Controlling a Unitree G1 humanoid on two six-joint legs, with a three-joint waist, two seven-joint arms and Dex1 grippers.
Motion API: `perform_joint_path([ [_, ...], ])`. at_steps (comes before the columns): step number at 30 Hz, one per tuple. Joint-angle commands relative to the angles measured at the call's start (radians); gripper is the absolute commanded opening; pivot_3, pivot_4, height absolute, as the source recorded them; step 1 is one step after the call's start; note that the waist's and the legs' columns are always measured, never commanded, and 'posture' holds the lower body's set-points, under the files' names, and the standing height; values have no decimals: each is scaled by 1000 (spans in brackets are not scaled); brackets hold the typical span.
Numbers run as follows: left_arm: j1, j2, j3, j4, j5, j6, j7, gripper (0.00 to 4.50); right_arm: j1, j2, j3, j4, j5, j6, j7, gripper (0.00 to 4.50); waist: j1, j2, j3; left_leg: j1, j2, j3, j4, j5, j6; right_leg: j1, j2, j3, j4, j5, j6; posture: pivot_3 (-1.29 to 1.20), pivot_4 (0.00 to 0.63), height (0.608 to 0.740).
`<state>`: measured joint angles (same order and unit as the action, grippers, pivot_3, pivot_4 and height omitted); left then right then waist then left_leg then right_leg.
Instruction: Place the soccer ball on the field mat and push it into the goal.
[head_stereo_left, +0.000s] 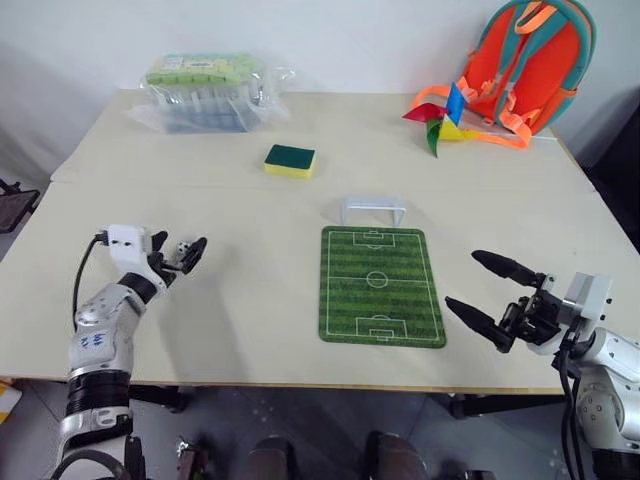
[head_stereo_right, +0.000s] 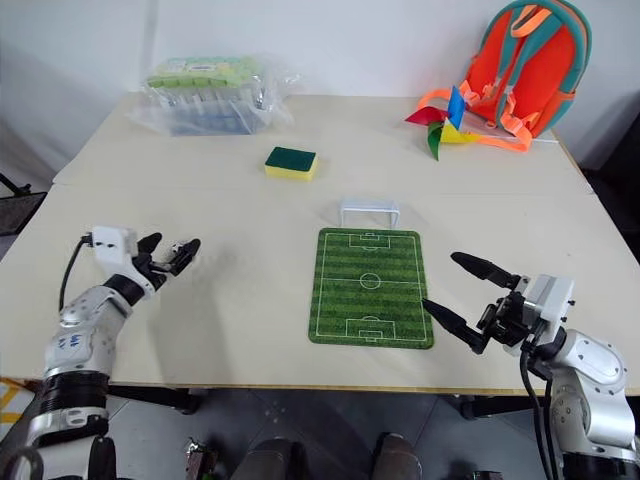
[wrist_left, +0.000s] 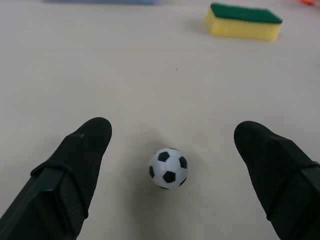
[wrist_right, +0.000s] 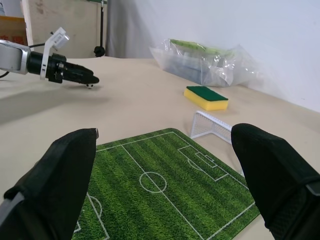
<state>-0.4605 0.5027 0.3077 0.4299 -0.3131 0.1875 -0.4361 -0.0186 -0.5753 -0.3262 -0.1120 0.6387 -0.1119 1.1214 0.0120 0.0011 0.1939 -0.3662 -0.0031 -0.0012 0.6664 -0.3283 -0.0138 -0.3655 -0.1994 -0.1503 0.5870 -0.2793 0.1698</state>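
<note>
Pale beige tabletop (head_stereo_left: 250, 330) against a white wall; you are looking down over it. Take the flat green striped field mat (head_stereo_left: 381, 286) as your landmark. At its far short edge stands the small white goal frame (head_stereo_left: 373, 209), just beside the mat; whether they touch you cannot tell. Beyond the goal lies a yellow sponge with a green top (head_stereo_left: 290, 159). Further back, a clear plastic bag of packed goods (head_stereo_left: 205, 92), its contents hard to make out, and an orange-and-teal backpack (head_stereo_left: 528, 62) cut off at the top, with a coloured paper pinwheel (head_stereo_left: 437, 116) beside it.

Your left gripper (head_stereo_left: 183, 254) is well left of the mat, jaws spread wide, holding nothing. The tiny white soccer ball with black patches (wrist_left: 168, 168) sits on the bare table between the fingers (wrist_left: 75, 170), touching neither; from the head it is a mere speck. Your right gripper (head_stereo_left: 490, 290) hovers just right of the mat, jaws wide, empty.
</note>
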Motion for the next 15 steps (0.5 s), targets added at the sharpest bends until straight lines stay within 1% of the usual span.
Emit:
perform_joint_path([
  [1, -23, 3, -11, 35, 30, -19, 16, 4304, 17, 8, -20, -37, 7, -19, -13, 4500, 0, 0, 0, 0, 0, 0, 0, 0, 0, 0, 0, 0, 0, 0, 0, 0, 150, 740],
  [3, -18, -2, -17, 33, 19, -15, -10, 3856, 27, 12, -21, -35, 3, -23, -17, 4500, 0, 0, 0, 0, 0, 1, 0, 0, 0, -1, 0, 1, 0, 0, 0, 0, 150, 740],
  [12, 10, -22, -29, 20, 31, -27, -25, 975, 73, 20, -43, 4, -1, -87, 4, 4500, 10, 0, 0, 0, 0, 2, 0, 0, 0, -1, 0, 3, 1, 0, 0, 0, 150, 740],
  [13, 11, -22, -30, 21, 32, -34, -29, 860, 79, 19, -45, 9, 1, -95, 10, 4500, 10, 0, 0, 0, 0, 3, 0, 0, 0, -1, 0, 3, 1, 0, 0, 0, 150, 740],
  [15, 12, -21, -23, 21, 23, -60, -47, 861, 87, 15, -50, 20, 4, -106, 20, 4500, 10, 0, 0, 0, 0, 3, 0, 0, 0, -1, 0, 3, 1, 0, 0, 0, 150, 740],
])
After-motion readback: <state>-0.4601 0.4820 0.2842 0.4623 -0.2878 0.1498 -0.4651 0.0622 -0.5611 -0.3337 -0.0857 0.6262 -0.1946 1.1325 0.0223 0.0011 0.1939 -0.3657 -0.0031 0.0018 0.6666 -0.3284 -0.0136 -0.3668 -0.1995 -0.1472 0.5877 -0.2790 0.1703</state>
